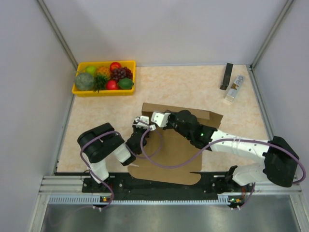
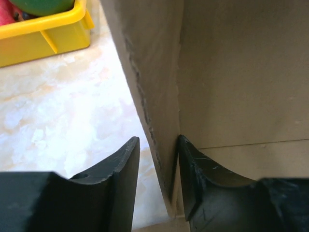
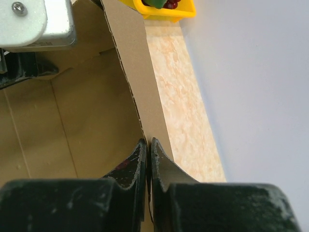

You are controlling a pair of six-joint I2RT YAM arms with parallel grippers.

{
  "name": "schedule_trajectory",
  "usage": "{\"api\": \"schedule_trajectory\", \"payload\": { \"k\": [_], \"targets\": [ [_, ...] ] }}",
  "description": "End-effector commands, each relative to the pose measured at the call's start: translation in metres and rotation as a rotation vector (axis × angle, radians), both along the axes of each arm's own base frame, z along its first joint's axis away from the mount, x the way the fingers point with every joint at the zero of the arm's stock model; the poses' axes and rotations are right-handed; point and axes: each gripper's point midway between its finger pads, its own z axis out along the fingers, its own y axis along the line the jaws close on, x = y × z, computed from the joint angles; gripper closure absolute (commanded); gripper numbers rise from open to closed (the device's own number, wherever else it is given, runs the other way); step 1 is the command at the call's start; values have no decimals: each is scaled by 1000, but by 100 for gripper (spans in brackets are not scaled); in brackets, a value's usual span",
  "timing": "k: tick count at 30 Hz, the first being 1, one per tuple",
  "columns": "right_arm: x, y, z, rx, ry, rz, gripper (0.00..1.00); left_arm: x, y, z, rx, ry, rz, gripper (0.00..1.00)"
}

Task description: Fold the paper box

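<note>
Two sets of fingers, one cardboard box, three side items.

1. Cardboard box [image 1: 174,154]: plain brown, partly raised, on the middle of the worktop [image 1: 193,87] in front of both arms. Its base panel lies flat, reaching toward the near edge. A wall stands up along the far side, and another at the left.
2. Left fingers [image 2: 129,159]: partly open, one on each side of the left upright wall. The inner one lies against the cardboard and the outer one stands clear, so there is no grip.
3. Right fingers [image 3: 140,157]: closed tight on the top edge of the far wall, pinching it.
4. Yellow tray [image 1: 104,92] of fruit: far left corner, apart from the box.
5. Black bar [image 1: 226,76] and small pale carton [image 1: 234,89]: far right corner, side by side.
</note>
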Motion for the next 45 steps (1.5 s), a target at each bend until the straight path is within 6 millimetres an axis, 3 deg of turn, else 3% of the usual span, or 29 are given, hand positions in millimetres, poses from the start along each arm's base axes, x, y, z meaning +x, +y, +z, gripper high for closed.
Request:
{"api": "schedule_trajectory", "payload": {
  "k": [1,6,10,14,18,26,29,31,32,33,35,38,41,42,43,45],
  "targets": [
    [-10,4,11,46,19,27,100,5,-3,52,-230,-155,17,56],
    [-13,3,11,50,23,30,100,4,-4,60,-246,-149,8,49],
    [-12,3,11,49,24,30,100,2,-3,79,-291,-168,5,47],
    [-14,3,11,53,32,38,100,2,-4,96,-314,-194,-15,50],
    [-14,4,13,58,30,38,100,5,-10,99,-276,-204,-33,54],
    [-15,4,20,72,28,43,100,15,-19,85,-197,-186,-36,69],
    [-17,6,21,81,35,51,100,24,-19,79,-105,-179,14,85],
    [-18,7,22,95,41,52,100,29,-4,67,-28,-162,144,95],
    [-18,8,21,95,43,52,100,29,-11,79,10,-207,150,100],
    [-18,7,20,96,48,52,100,29,-11,70,55,-208,169,100],
    [-19,8,18,91,51,51,100,26,-9,75,47,-248,215,100],
    [-18,8,16,89,53,49,100,21,-18,62,5,-230,136,100],
    [-18,7,17,91,52,43,100,14,-14,59,-51,-213,122,99],
    [-18,7,17,91,51,42,100,12,-14,63,-68,-216,113,94],
    [-18,6,18,92,50,42,100,10,-13,64,-86,-214,106,79],
    [-18,6,18,93,52,43,100,3,-11,67,-135,-212,67,66]
  ]
}}
